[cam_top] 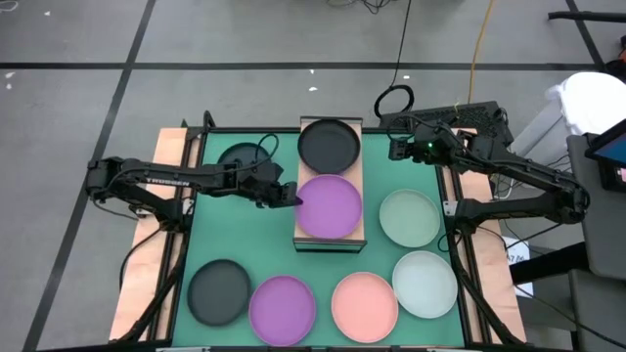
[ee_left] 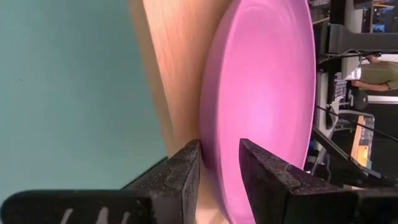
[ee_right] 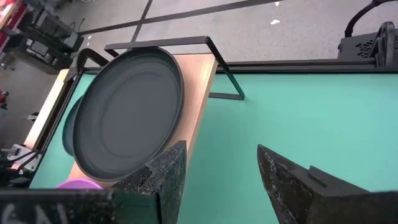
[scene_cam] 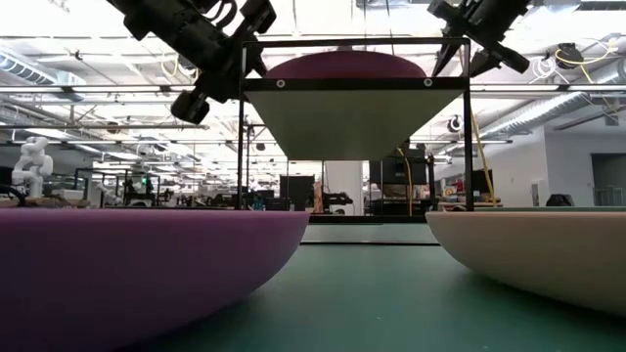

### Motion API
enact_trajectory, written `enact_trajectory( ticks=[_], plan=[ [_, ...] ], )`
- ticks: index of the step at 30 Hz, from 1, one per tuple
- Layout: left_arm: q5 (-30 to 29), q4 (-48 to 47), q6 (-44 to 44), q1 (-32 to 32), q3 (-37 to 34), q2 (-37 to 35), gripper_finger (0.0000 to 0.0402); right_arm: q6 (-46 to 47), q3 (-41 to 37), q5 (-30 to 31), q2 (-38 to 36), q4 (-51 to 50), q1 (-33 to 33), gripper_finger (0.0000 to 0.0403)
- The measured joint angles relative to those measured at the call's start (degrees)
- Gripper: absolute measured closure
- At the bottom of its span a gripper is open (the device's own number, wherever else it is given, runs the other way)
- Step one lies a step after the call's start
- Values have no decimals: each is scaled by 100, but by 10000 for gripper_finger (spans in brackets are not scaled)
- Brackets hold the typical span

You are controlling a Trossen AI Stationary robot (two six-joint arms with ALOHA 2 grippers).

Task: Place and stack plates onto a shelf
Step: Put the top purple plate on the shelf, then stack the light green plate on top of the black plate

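On the shelf (cam_top: 330, 181), taken as landmark: dark grey plate (cam_top: 329, 145) on its far half, purple plate (cam_top: 329, 206) on its near half. Left end effector (cam_top: 290, 195) at the shelf's left edge, fingers (ee_left: 183, 174) parted and straddling the purple plate's rim, not visibly pinching it. Right end effector (cam_top: 395, 148) hovers just right of the shelf's far end, fingers (ee_right: 163, 171) spread, holding nothing. Right of the shelf on the counter (cam_top: 245, 240): pale green plate (cam_top: 409, 217). Nearer than the shelf: grey plate (cam_top: 219, 291), second purple plate (cam_top: 283, 309), pink plate (cam_top: 364, 305), whitish-blue plate (cam_top: 425, 284).
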Motion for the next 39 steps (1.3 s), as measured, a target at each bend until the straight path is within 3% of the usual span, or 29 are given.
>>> enact_trajectory(
  ticks=[18,26,30,39],
  plan=[
    [95,65,218,1,-1,-1,280,475,-4,-389,0,-1097,0,222],
    [-138,-66,275,35,-2,-212,199,977,-394,-999,-9,-1303,0,222],
    [25,-64,384,120,-2,-357,162,1480,-855,-1346,-8,-1252,0,222],
    [90,-316,440,243,-2,-853,151,1837,-1469,-1427,-9,-1040,-1,222]
  ],
)
